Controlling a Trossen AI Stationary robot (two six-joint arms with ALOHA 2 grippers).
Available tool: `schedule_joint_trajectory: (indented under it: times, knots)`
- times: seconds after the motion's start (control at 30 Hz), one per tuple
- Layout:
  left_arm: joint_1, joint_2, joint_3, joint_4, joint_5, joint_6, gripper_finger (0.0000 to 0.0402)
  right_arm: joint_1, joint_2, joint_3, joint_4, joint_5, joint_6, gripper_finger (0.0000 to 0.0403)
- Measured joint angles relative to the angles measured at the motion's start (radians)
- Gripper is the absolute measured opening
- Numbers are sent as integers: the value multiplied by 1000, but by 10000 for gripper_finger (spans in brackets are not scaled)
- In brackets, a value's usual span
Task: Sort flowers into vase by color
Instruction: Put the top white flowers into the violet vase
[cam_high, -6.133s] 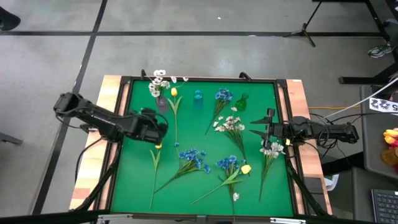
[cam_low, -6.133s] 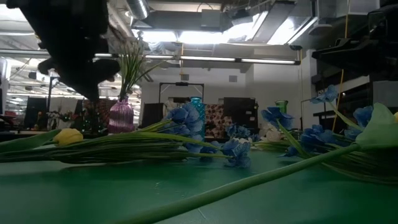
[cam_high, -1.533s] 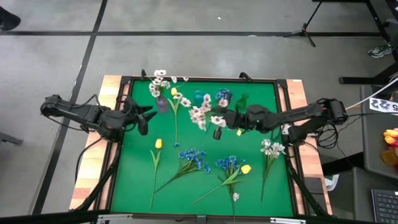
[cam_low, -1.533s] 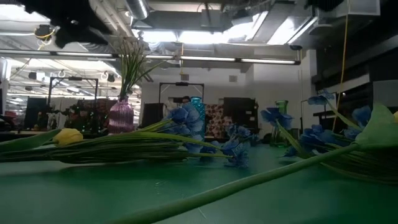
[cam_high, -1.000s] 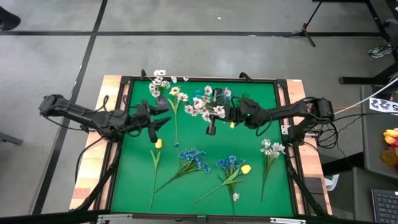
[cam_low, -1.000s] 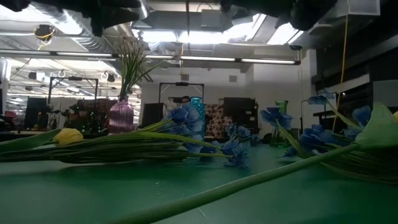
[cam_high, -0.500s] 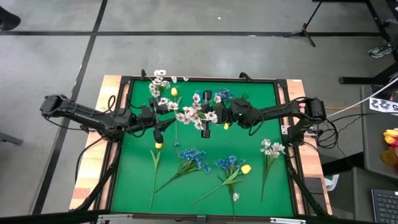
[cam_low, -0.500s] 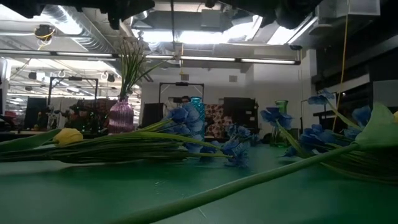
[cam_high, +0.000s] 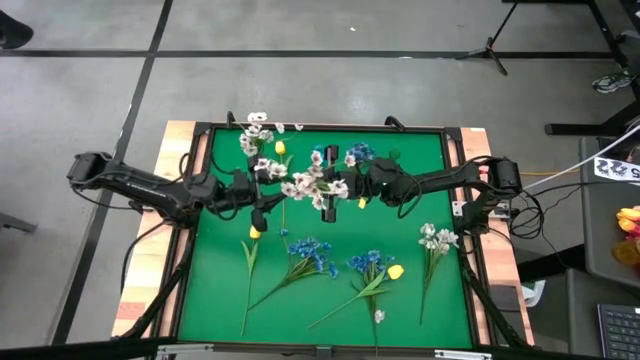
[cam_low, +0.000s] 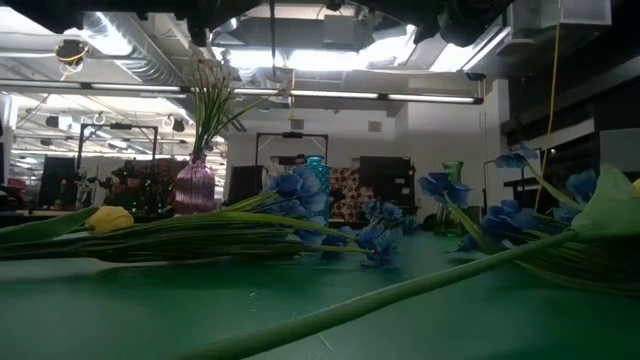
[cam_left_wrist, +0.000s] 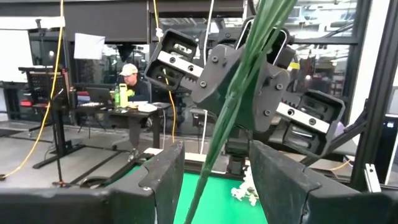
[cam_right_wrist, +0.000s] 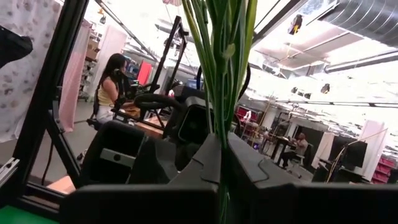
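Observation:
A white-blossom spray hangs over the mat's middle, its green stalks rising between the shut fingers of my right gripper. My left gripper faces it from the left, open. Its fingers stand on either side of the stalks without touching them. A purple vase with white sprays, a blue vase and a green vase stand at the far edge. Yellow tulips, blue blooms and a white spray lie flat on the mat. My right gripper pinches the bundle of green stalks between its two fingers. The fingers come roughly level from the table's right and lie across the stalks. The spray stands nearly upright, blossoms up, lifted clear of the mat.
The green mat has a raised dark frame. More flowers lie near the front: a blue bunch and a yellow bud. A yellow tulip and a blue bloom lie by the vases. People sit in the room beyond.
My right gripper has carried the white spray toward the table's left, now upright and clear of the mat. My left gripper has gone toward the table's right, up to the stalks, and has tipped upward; its fingers now flank them.

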Motion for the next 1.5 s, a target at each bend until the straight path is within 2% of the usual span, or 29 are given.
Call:
schedule_joint_trajectory:
  times: [0.13,0.6,0.73,1.0,1.1,1.4,1.5]
  knots:
    - [18,33,22,-1,41,-6,178,0,0,0,0,0,-1,7]
    - [24,78,59,-5,65,-6,173,0,0,0,-10,-19,-1,7]
    - [29,77,59,-5,66,-8,138,0,0,0,-15,-26,-1,7]
    - [48,77,59,-1,72,-31,38,-1,-1,0,-27,-24,-2,11]
    - [56,77,58,-6,74,-47,12,-2,-2,0,-43,-16,-2,24]
    - [56,77,56,-23,49,-43,9,-1,-7,1,-132,-8,-2,105]
    - [56,58,56,-68,28,-47,6,-13,-26,1,-197,-44,-16,129]
